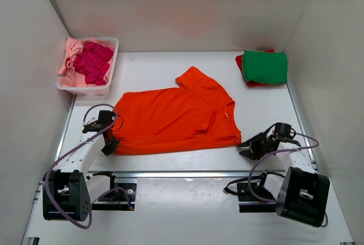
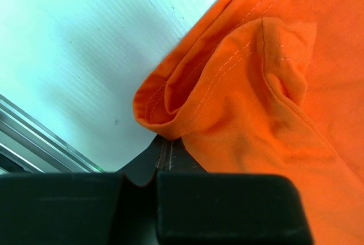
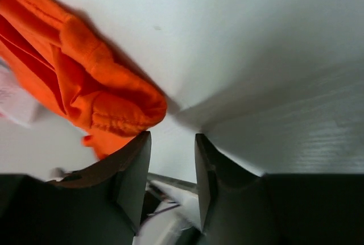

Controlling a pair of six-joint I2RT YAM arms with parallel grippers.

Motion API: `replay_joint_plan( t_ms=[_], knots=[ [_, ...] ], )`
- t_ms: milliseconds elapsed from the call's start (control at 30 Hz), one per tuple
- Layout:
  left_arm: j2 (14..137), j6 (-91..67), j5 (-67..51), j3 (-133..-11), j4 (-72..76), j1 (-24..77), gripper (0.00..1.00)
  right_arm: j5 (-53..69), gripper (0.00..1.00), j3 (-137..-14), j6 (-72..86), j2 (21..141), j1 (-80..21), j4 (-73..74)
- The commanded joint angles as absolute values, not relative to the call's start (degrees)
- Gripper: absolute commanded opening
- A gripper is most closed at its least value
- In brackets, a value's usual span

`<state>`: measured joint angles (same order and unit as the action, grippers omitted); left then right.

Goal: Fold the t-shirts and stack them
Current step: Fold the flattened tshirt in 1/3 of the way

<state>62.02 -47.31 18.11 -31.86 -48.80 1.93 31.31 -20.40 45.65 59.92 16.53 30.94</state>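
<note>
I work in a robotics lab cell: plain white walls (image 1: 170,6) box in my table (image 1: 148,66) (white as well) on three sides, and my two arms (image 1: 79,157) stand on black bases (image 1: 65,194) bolted beside an aluminium rail (image 1: 187,174) at its near edge.

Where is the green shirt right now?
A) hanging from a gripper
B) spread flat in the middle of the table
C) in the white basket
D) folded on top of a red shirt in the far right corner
D: the green shirt lies folded on a red shirt, whose edge shows beneath it, in the far right corner of the table.
</note>
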Motion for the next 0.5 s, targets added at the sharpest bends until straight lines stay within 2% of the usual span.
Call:
replay_joint_plan(
  t_ms=[0, 133, 467],
  knots=[
    [60.82, -46.41, 17.75, -31.64, -47.46, 1.75, 0.00, 39.78, 0.33, -15.74, 57.01, 59.85, 18.10, 22.89],
    [60.56, -46.14, 17.75, -31.55, -47.46, 1.76, 0.00, 42.29, 0.32, -11.95, 65.20, 59.24, 19.95, 16.70],
    [60.99, -45.70, 16.88, -31.90, -47.37, 1.23, 0.00, 37.80, 0.30, -16.16, 62.41, 56.16, 27.15, 24.95]
  ],
)
